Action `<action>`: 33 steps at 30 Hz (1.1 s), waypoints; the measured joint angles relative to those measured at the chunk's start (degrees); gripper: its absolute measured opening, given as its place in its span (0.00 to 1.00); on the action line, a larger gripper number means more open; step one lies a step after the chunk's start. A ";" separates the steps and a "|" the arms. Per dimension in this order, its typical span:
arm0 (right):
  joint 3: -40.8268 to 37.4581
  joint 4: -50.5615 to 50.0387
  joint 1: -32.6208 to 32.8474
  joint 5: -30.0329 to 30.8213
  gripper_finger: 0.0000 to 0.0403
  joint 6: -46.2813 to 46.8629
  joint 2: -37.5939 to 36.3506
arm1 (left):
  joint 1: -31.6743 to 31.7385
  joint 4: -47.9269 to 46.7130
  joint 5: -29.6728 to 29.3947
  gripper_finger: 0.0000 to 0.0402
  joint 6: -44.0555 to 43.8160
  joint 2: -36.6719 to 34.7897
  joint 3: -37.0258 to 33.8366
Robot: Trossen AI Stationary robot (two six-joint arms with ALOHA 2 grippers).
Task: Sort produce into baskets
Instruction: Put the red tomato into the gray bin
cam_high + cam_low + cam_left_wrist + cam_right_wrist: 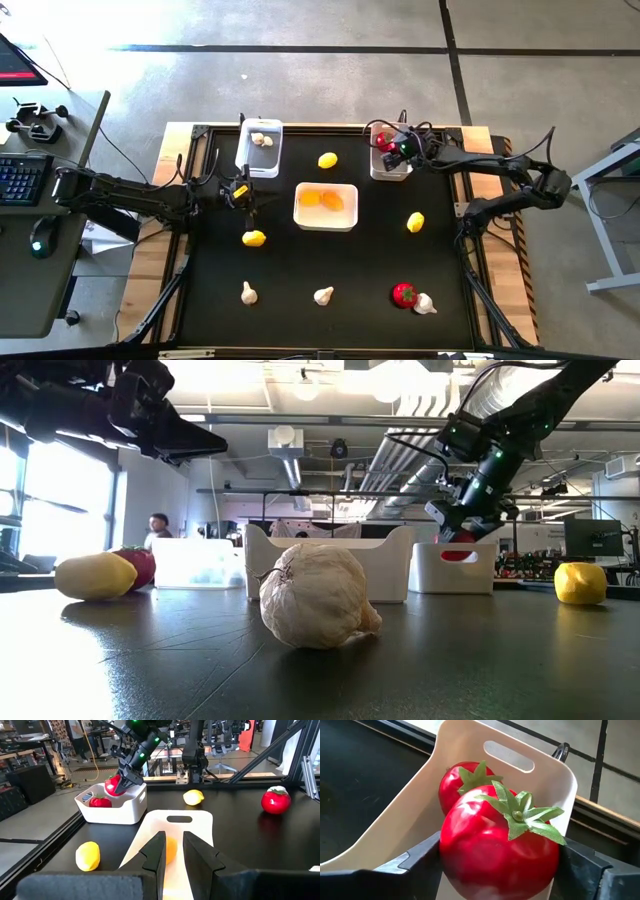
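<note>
My right gripper (pixel 392 146) is shut on a red round fruit with a green top (pixel 495 845) over the right white basket (pixel 391 168), which holds another red fruit (pixel 457 782). My left gripper (pixel 247 198) is open and empty, just left of the middle, wider basket (pixel 326 222) that holds two orange lemons (pixel 320 199). The left basket (pixel 259 160) holds two garlic bulbs (pixel 261 140). Loose on the black table lie lemons (pixel 327 160) (pixel 254 238) (pixel 415 222), garlic bulbs (pixel 248 292) (pixel 323 295) (pixel 425 304) and a red fruit (pixel 403 293). My right gripper pinches the red fruit by its two opposite sides (pixel 451 851) between its two fingers (pixel 420 856). The fingers come from above, slanting down toward the basket. The fruit (pixel 113 785) sits at the basket's rim height, above the red fruit inside (pixel 100 801); whether they touch I cannot tell.
A raised dark frame runs around the table (pixel 190 240). The three baskets stand across the far half. The near garlic bulb (pixel 318 596) fills the middle of the low view. A person (pixel 158 528) stands in the room beyond the table.
</note>
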 joint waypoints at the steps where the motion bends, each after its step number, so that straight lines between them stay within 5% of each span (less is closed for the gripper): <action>1: 0.00 -0.07 0.00 0.00 0.74 0.16 0.00 | 0.01 0.00 0.00 0.13 -0.01 0.00 0.00; 18: 2.38 -4.68 3.36 -1.00 0.69 -0.40 0.35 | 0.01 0.00 0.00 0.13 0.43 0.00 0.00; 33: 8.86 -10.19 -0.48 -3.72 0.76 -4.88 10.49 | 0.03 0.00 -0.15 0.13 0.45 0.02 0.00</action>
